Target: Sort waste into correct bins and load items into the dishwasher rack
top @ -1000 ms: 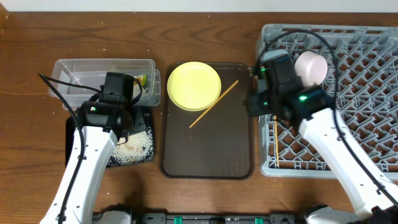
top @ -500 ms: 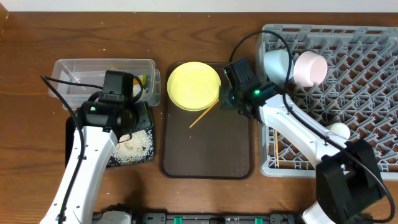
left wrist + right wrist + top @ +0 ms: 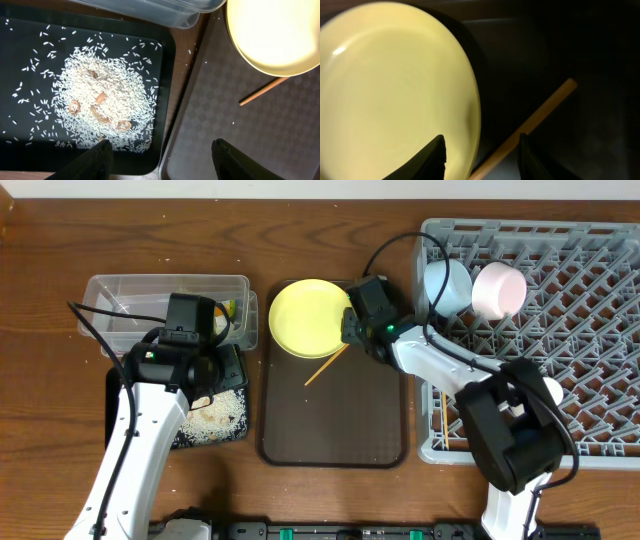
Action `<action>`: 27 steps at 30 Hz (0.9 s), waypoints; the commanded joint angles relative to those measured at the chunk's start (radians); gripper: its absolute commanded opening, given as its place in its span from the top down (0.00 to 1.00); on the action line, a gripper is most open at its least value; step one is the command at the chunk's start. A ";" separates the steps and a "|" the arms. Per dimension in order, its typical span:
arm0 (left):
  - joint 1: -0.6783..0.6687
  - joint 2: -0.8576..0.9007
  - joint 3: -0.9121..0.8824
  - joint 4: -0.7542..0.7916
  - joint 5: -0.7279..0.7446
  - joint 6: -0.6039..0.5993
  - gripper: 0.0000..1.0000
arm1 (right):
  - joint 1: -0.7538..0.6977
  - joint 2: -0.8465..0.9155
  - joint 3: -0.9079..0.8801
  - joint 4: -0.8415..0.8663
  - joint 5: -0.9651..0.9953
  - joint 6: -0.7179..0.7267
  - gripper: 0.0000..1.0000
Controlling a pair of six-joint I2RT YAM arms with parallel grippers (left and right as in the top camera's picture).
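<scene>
Bright overhead, right wrist perhaps underexposed

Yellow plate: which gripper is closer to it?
Right. The right gripper hovers open over the right rim of the yellow plate and the chopstick; the left gripper sits farther left, over the black tray.

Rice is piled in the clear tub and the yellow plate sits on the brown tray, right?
No: the rice is piled in the black tray instead, as the left wrist view shows. The plate does sit on the brown tray.
</scene>
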 commanded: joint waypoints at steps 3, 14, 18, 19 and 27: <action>0.002 0.002 0.008 -0.006 0.002 0.009 0.34 | 0.004 0.010 0.005 0.032 -0.045 0.017 0.55; 0.002 0.002 0.008 -0.007 0.002 0.009 0.34 | 0.006 0.022 0.005 -0.019 -0.085 0.014 0.53; 0.002 0.002 0.008 -0.007 0.002 0.009 0.34 | 0.007 0.043 0.005 -0.051 -0.087 0.015 0.52; 0.002 0.002 0.008 -0.007 0.002 0.009 0.34 | 0.007 0.045 0.005 -0.055 -0.094 0.014 0.52; 0.002 0.002 0.008 -0.007 0.002 0.010 0.34 | 0.003 0.020 0.006 -0.075 -0.114 -0.005 0.48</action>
